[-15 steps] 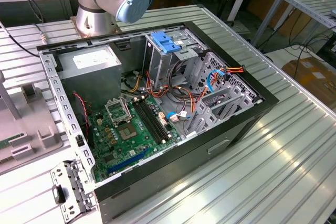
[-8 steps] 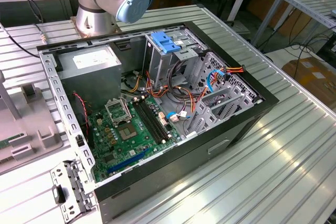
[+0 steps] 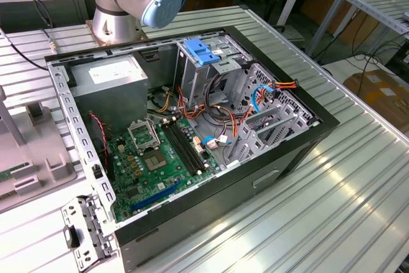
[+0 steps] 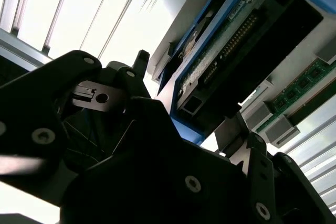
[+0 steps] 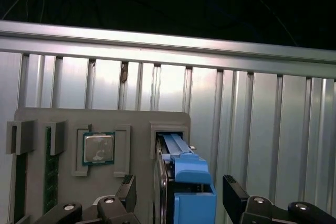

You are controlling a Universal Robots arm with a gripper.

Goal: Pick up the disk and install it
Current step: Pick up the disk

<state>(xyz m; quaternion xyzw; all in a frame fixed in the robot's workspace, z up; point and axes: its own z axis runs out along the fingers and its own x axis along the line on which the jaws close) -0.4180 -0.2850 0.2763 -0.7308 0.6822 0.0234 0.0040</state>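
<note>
At the exterior view's left edge sits a grey holder (image 3: 29,158). In the first wrist view the disk (image 5: 185,179) stands on edge in one of the holder's slots, beside the processor (image 5: 98,148). The gripper (image 5: 180,192) straddles the disk with its jaws wide. A gap shows on each side, so it has hold of nothing.

If the fingers (image 5: 234,193) closed off-centre, one would probably touch first and tilt the disk in its slot. The blue carrier rails (image 5: 191,169) look likely to flex or slip under a poor grip.

Further right lies the open computer case (image 3: 319,126). Its drive cage (image 3: 223,75) is on the far side, and loose cables (image 3: 225,114) nearby could snag.
</note>
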